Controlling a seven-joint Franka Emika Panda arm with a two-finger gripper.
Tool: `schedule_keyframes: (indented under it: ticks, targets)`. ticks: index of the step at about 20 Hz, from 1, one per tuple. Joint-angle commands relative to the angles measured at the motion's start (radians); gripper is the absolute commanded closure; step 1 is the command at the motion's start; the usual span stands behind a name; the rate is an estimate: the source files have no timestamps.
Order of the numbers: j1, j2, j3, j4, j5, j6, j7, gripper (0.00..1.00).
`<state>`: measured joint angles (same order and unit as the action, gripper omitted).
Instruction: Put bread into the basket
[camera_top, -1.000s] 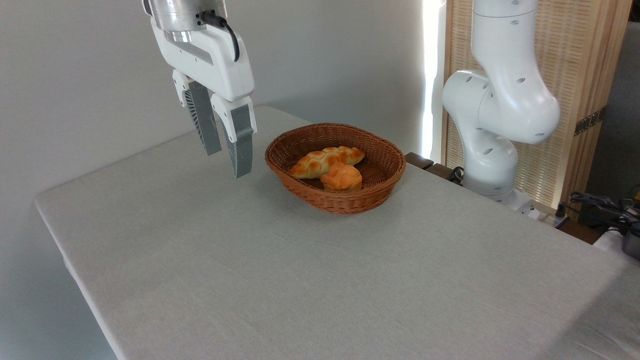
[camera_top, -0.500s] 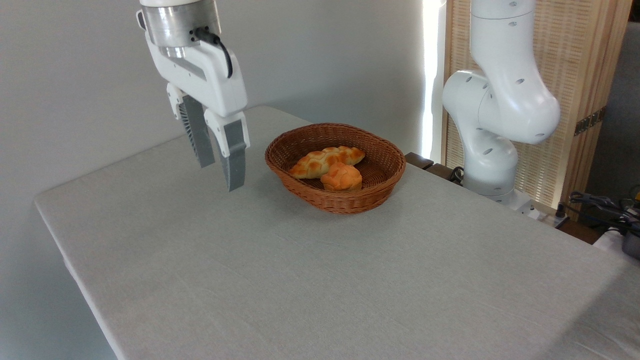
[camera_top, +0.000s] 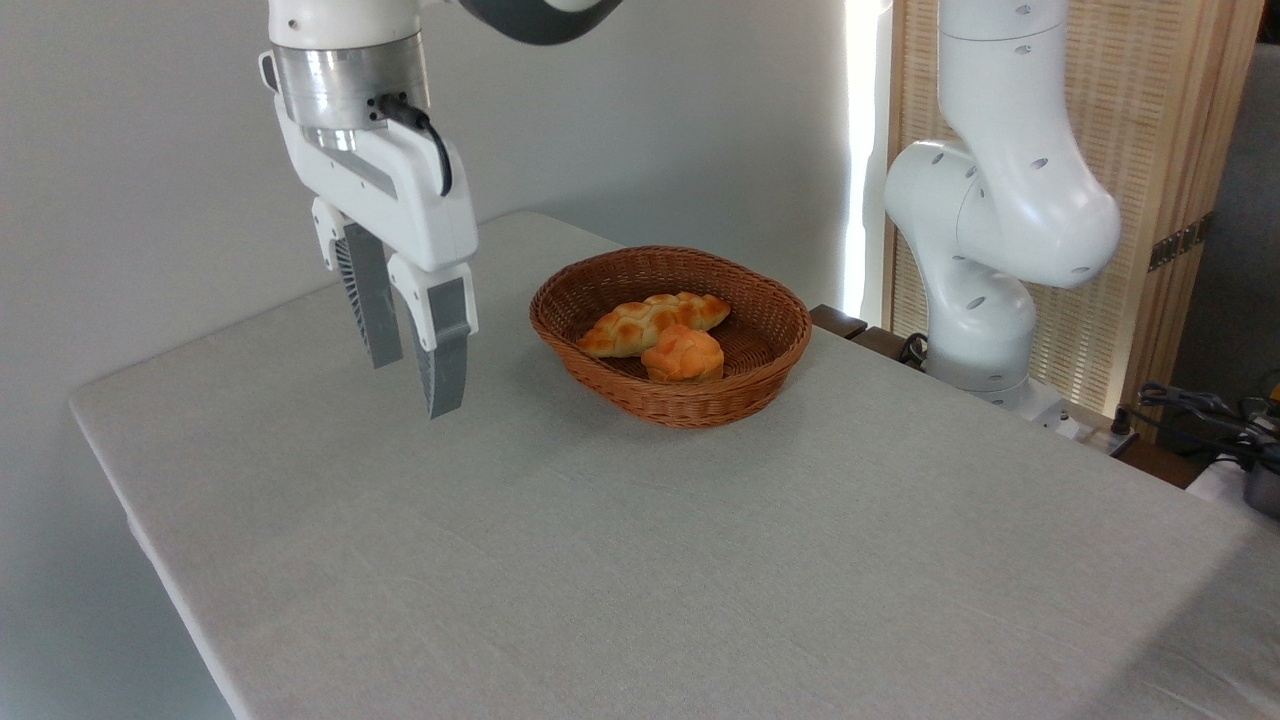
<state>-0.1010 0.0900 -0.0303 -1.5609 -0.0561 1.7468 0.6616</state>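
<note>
Grey-clothed table (camera_top: 640, 560), pincer (camera_top: 415, 385) pointing down left of basket (camera_top: 765, 330), fingers fully spread, empty, bread (camera_top: 683, 354) inside.

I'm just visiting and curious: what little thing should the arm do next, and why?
Probably just hold off to the side: the bun already lies in the basket beside the loaf, and the gripper hangs open and empty above the table.

One wicker basket (camera_top: 765, 350) near the table's (camera_top: 640, 560) far edge, two breads inside (one round bun (camera_top: 682, 354), one braided loaf (camera_top: 640, 322)), one gripper (camera_top: 415, 388), one robot arm (camera_top: 1000, 200)
</note>
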Motion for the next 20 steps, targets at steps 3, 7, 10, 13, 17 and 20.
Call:
schedule_keyframes:
  ticks: [3, 7, 10, 13, 17, 20]
  targets:
    - [0.0, -0.061, 0.0, -0.016, -0.001, -0.098, -0.01, 0.0]
    - [0.012, -0.073, -0.002, -0.016, -0.018, -0.102, -0.01, 0.0]
    - [0.04, -0.084, -0.02, -0.016, -0.024, -0.115, -0.007, 0.0]
    - [0.04, -0.084, -0.019, -0.016, -0.022, -0.116, -0.007, 0.0]
    - [0.04, -0.084, -0.017, -0.016, -0.022, -0.118, -0.01, 0.0]
    - [0.04, -0.084, -0.017, -0.016, -0.022, -0.118, -0.008, 0.0]
